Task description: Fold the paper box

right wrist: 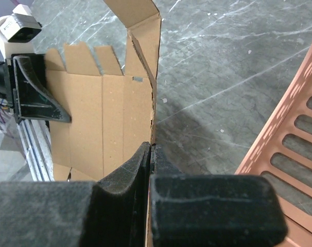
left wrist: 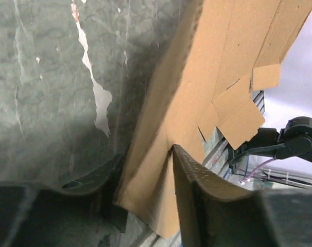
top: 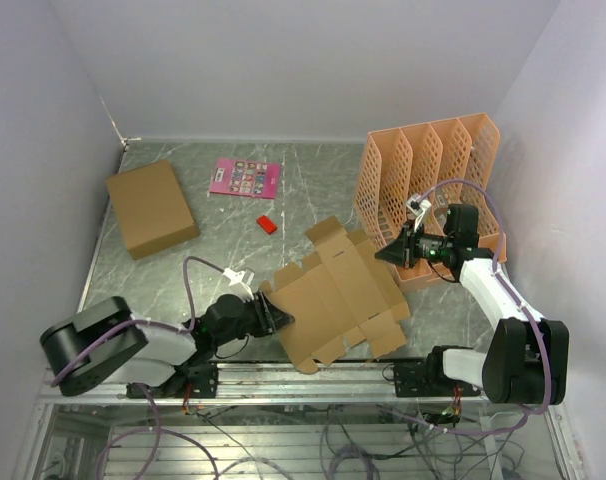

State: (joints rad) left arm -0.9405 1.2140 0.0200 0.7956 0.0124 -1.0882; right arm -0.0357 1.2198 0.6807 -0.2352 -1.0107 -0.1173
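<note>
The paper box [top: 335, 292] is a flat brown cut-out sheet with creased panels and tab flaps, tilted up off the table between my grippers at the table's front middle. My right gripper [top: 385, 255] is shut on its right edge; in the right wrist view the pads [right wrist: 140, 164] pinch the thin edge of the sheet [right wrist: 109, 118]. My left gripper [top: 280, 317] is at the sheet's left corner. In the left wrist view its fingers [left wrist: 197, 175] stand apart with the tilted corner of the sheet [left wrist: 161, 154] between them, touching the right finger.
A larger brown cardboard box [top: 151, 207] lies at the back left. A pink card [top: 245, 177] and a small red object [top: 267, 224] lie behind the sheet. An orange slotted file rack [top: 428, 185] stands just behind the right gripper. A metal rail [top: 313, 372] edges the table front.
</note>
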